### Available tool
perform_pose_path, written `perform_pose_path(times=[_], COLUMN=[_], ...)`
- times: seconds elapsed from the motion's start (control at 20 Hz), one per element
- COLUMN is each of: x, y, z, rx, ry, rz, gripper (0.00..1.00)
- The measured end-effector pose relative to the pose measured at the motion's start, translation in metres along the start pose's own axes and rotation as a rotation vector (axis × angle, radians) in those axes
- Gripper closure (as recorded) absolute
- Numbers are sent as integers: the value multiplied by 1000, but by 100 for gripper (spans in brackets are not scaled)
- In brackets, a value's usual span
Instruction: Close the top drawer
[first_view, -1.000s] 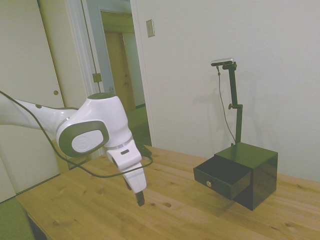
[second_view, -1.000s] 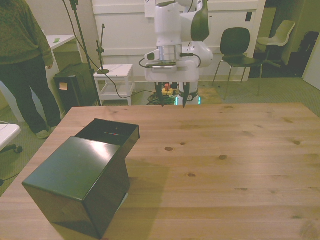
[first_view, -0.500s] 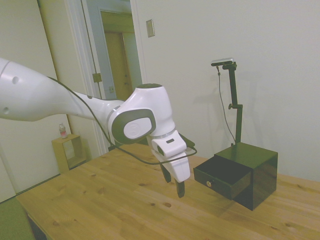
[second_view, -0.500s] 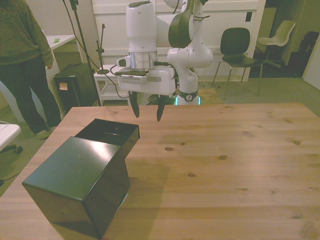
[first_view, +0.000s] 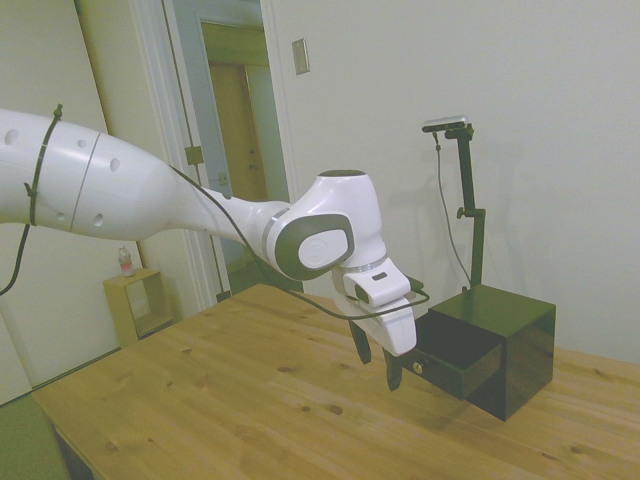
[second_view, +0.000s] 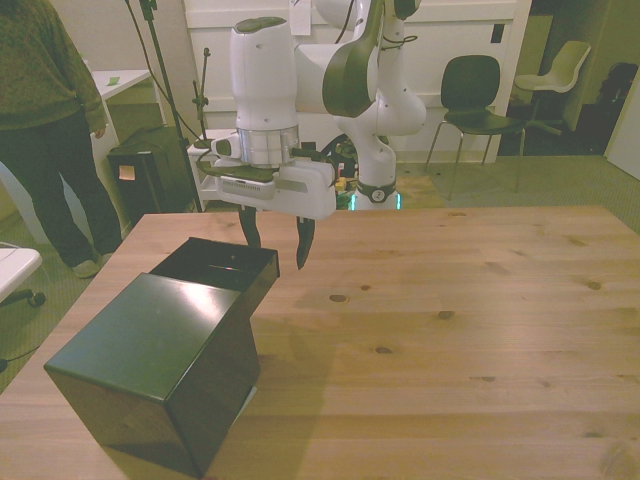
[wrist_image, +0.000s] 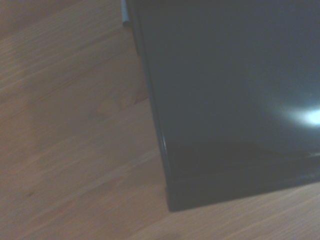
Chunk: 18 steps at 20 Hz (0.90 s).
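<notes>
A small black cube cabinet (first_view: 512, 345) (second_view: 160, 365) stands on the wooden table (second_view: 460, 330). Its top drawer (first_view: 447, 347) (second_view: 216, 264) is pulled far out, and the small gold knob (first_view: 417, 368) shows on its front. My gripper (first_view: 376, 360) (second_view: 275, 243) hangs open just in front of the drawer's front panel, fingers pointing down, one fingertip (first_view: 392, 376) close beside the knob. Nothing is between the fingers. In the wrist view a glossy black surface (wrist_image: 230, 100) fills most of the picture over bare wood (wrist_image: 65, 150). The lower drawers are in shadow.
A person (second_view: 45, 110) stands off the table at the front view's left. Behind the table are a small white side table (second_view: 228, 150), a black box (second_view: 145, 175) and two chairs (second_view: 478, 100).
The arm has swung across the table toward the cabinet and the gripper has come to the drawer's front. The fingers have stayed open. The drawer has not moved.
</notes>
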<state>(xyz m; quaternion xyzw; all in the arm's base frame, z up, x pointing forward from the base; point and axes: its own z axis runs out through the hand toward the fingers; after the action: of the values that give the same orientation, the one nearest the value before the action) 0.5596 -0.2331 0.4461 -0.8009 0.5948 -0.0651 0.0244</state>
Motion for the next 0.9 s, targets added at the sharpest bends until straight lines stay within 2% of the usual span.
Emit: perform_pose_path(times=[0.35,0.9], x=[5,6], y=[-7,-6], z=[-7,7], rx=[0,-22], ry=[3,-7], rz=[-1,1], gripper=[100,100])
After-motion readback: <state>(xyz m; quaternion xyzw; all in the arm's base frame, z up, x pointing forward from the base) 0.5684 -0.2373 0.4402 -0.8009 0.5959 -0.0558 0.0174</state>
